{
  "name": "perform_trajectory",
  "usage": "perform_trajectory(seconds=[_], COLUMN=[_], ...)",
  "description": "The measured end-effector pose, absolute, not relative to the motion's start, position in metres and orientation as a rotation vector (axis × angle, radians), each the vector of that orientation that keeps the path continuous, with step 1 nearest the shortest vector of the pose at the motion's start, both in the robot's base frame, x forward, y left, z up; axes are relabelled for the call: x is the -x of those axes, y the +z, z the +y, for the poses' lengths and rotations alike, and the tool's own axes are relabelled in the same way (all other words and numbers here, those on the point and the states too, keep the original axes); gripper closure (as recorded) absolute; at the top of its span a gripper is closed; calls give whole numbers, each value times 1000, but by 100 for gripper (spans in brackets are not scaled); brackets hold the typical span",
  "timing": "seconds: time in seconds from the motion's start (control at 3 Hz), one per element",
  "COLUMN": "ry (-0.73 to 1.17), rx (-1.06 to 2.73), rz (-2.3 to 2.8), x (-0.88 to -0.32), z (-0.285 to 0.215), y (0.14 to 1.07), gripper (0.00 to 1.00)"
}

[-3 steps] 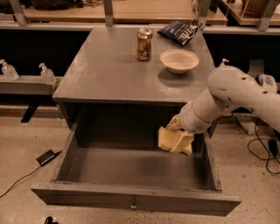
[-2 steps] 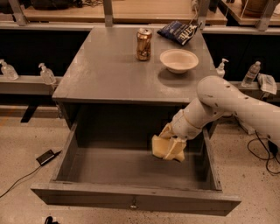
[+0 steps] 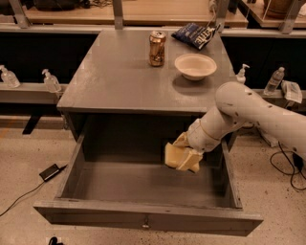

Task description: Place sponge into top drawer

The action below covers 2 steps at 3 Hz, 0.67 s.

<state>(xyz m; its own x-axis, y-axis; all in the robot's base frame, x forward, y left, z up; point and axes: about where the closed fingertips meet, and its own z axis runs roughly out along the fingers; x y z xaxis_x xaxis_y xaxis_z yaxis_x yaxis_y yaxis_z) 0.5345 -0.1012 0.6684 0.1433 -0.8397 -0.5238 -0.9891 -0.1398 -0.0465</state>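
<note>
Now pincer [image 3: 189, 152], foam sponge [image 3: 173, 156], over drawer [image 3: 95, 214].

Top drawer [image 3: 143, 217]: open, inside free from above.
Gripper [image 3: 187, 157]: over its right side, releasing sponge [image 3: 173, 154].
Overhead: table top [image 3: 114, 76] edge close behind.

The white arm [image 3: 248, 107] (elbow bent) slants down-left, pincer [image 3: 187, 152] releasing the sponge [image 3: 175, 157] above the top drawer [image 3: 119, 216].

Robot lab, workbenches [image 3: 158, 12], floor cables [image 3: 283, 166], gripper [image 3: 184, 155] over top drawer [image 3: 119, 215]
</note>
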Motion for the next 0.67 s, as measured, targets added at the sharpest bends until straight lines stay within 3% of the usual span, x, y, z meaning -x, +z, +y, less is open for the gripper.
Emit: perform_trajectory(seconds=[0.33,0.67], ry=[540,542], rx=[2049,2051], rz=[1753,1752], x=[-534,-534], z=[-100,-99], y=[667,666], gripper=[5,0])
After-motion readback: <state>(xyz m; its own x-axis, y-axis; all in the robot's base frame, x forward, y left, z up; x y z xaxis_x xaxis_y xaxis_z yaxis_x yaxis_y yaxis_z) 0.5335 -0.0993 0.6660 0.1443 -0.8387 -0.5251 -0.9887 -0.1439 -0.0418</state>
